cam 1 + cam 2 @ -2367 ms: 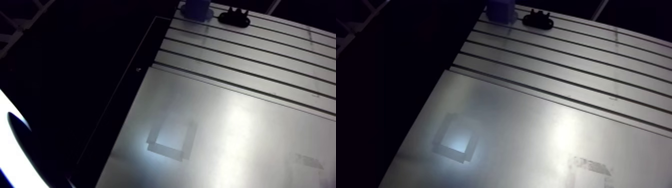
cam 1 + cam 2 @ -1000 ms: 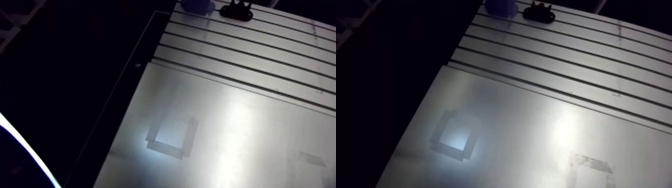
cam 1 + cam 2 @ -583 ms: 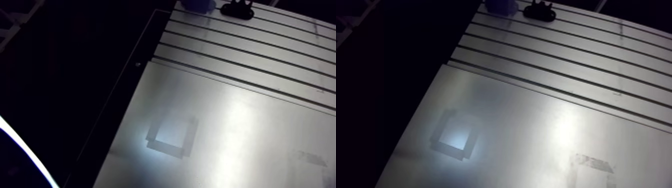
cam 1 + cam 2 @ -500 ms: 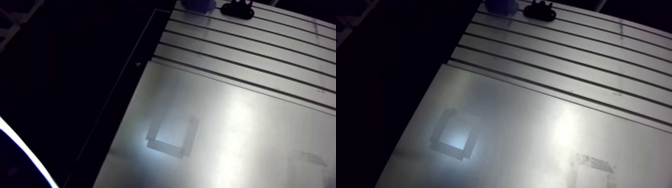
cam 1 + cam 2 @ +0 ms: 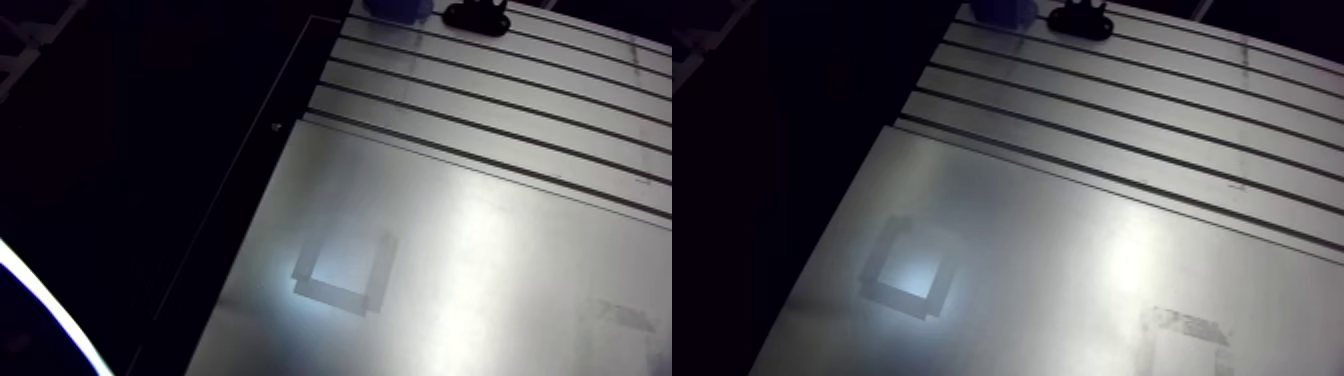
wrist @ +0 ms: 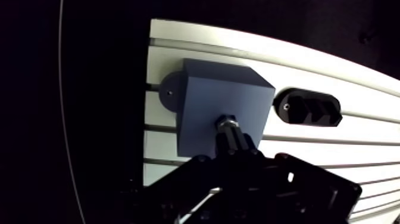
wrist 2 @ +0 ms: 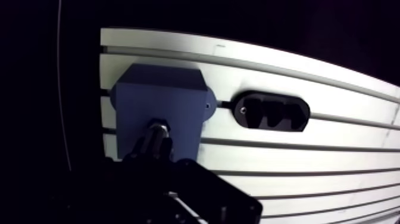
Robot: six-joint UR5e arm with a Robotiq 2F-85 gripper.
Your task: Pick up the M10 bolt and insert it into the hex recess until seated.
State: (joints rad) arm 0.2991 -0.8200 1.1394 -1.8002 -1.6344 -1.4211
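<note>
In the arm view the whole scene has slid slightly up the frame since the earlier pictures, which means the camera has moved and the things have not. The blue block [image 5: 398, 8] and the black holder [image 5: 477, 14], at the far end of the table [image 5: 480, 230], were earlier almost wholly in frame. Now the top edge cuts them and only their lower parts show. At the lower left corner a broad white curved shape has shrunk to a thin bright arc [image 5: 45, 300]

No legible text or markings anywhere.
</note>
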